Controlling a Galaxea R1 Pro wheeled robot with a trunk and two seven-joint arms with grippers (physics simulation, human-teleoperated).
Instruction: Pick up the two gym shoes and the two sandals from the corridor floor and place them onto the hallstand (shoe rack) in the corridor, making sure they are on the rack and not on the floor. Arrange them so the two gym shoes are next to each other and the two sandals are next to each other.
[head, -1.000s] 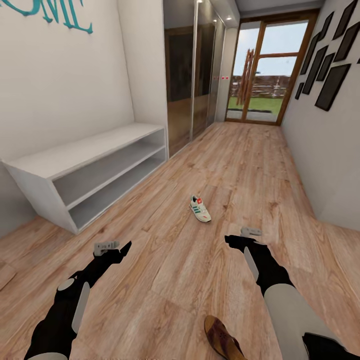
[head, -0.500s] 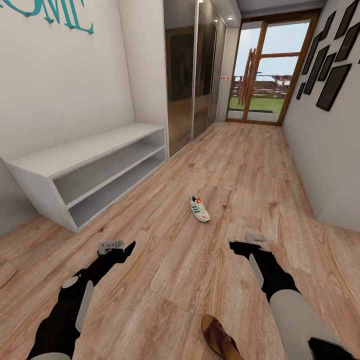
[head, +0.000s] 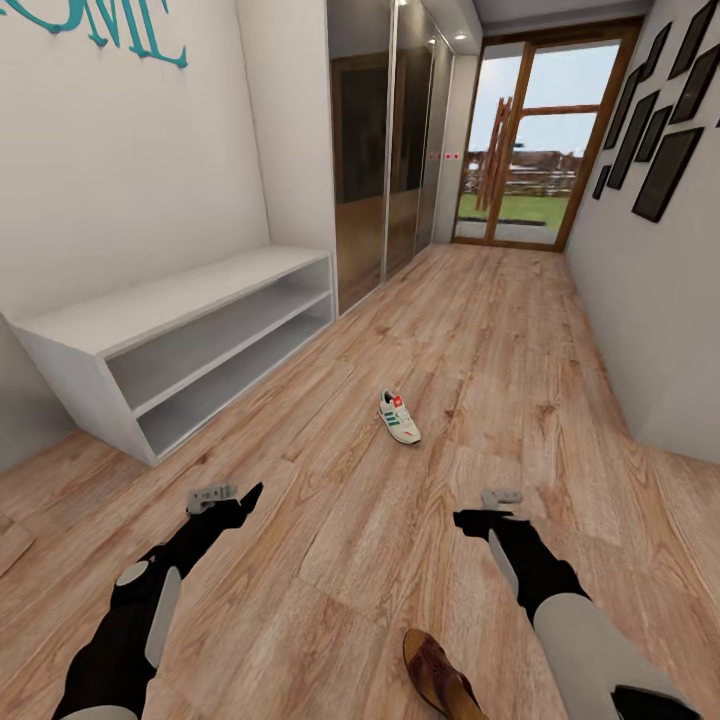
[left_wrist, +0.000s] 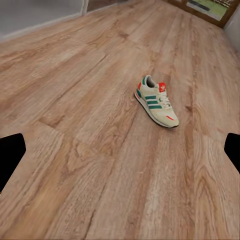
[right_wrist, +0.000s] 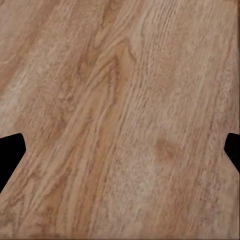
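One white gym shoe (head: 399, 417) with green stripes and red-orange patches lies on the wood-plank corridor floor (head: 470, 330), ahead of both arms. In the left wrist view that gym shoe (left_wrist: 156, 101) lies some way beyond the wide-apart fingers (left_wrist: 11, 155). A dark brown sandal (head: 440, 678) lies near my base, between the arms. My left gripper (head: 240, 497) is open and holds nothing. My right gripper (head: 478, 515) is open too, its fingers (right_wrist: 10, 150) over bare planks. The other gym shoe and the other sandal are out of view.
A plain low white two-shelf hallstand (head: 180, 340) stands against the left wall. Mirrored wardrobe doors (head: 385, 150) follow it, and a glass door (head: 535, 140) closes the corridor's far end. The right wall (head: 650, 280) carries dark picture frames and juts in at a corner.
My right gripper has drawn back toward my body, lower in the head view. The left gripper, gym shoe and sandal have barely shifted.
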